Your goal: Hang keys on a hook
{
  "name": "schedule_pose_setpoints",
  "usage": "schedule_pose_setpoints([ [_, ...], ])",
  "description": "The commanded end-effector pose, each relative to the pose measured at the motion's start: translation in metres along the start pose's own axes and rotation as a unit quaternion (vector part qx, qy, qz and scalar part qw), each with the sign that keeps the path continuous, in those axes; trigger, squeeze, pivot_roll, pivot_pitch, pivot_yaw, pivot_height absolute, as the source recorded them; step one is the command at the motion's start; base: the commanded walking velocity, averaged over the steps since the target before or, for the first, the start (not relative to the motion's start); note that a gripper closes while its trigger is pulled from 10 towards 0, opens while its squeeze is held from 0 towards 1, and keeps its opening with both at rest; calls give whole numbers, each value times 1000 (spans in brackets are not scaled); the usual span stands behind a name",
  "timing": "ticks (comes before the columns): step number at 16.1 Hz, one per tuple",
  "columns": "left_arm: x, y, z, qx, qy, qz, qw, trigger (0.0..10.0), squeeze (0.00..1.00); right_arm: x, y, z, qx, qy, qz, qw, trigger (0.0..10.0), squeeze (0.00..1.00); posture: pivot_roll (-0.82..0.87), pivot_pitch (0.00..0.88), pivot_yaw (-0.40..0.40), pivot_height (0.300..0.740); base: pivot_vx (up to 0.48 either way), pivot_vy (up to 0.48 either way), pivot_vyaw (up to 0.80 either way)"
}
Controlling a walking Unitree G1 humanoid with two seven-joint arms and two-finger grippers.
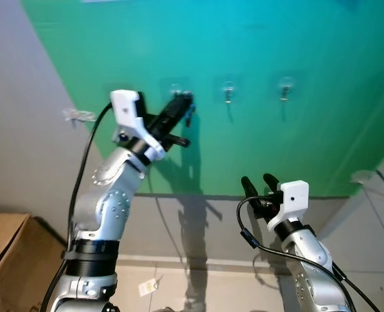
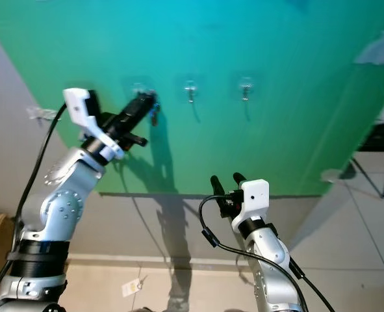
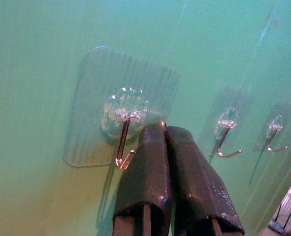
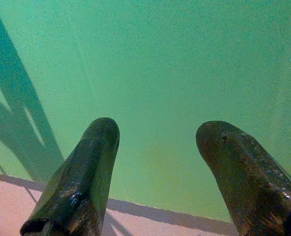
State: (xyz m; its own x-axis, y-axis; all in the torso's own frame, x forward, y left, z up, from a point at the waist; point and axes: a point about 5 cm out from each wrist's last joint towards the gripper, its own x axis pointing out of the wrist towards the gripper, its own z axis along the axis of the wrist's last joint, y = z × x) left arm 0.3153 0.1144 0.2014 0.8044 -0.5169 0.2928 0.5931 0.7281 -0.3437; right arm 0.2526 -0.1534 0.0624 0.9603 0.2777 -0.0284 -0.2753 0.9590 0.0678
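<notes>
Though keys hidden, left pincer (image 3: 164,129) clenched just beside hook (image 3: 122,147); right pincer (image 4: 157,135) released.

A room in a home: green-painted wall (image 1: 295,149) with three clear stick-on hooks (image 1: 228,92), tiled floor (image 1: 224,286), a cardboard box (image 1: 3,250) in the corner.

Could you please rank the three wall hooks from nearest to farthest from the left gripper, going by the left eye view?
1. Left hook, right at the left gripper fingertips.
2. Middle hook, further to the right.
3. Right hook, farthest right.
</notes>
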Motion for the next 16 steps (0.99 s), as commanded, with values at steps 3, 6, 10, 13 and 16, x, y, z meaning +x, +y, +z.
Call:
schedule_pose_setpoints([
  [3, -10, 13, 2, -30, -9, 60, 998, 0, 1000, 0, 1, -3, -2, 7, 6, 1000, 10000, 0, -153, 0, 122, 740, 0, 0, 0],
  [6, -13, -4, -9, 65, 30, 26, 997, 0, 1000, -1, 0, -3, -2, 8, 6, 1000, 10000, 0, -152, 0, 121, 740, 0, 0, 0],
  [10, -16, 5, -7, 54, 22, 62, 996, 0, 1000, -1, 1, -5, -1, 11, 9, 1000, 10000, 0, -149, 0, 123, 740, 0, 0, 0],
  [13, -15, 2, -2, 67, 10, 57, 996, 0, 1000, -1, 0, -5, -2, 12, 9, 1000, 10000, 0, -148, 0, 119, 740, 0, 0, 0],
  [16, -14, -1, -2, 98, 18, 40, 994, 0, 1000, 0, 0, -5, -1, 12, 9, 1000, 10000, 0, -147, 0, 118, 740, 0, 0, 0],
])
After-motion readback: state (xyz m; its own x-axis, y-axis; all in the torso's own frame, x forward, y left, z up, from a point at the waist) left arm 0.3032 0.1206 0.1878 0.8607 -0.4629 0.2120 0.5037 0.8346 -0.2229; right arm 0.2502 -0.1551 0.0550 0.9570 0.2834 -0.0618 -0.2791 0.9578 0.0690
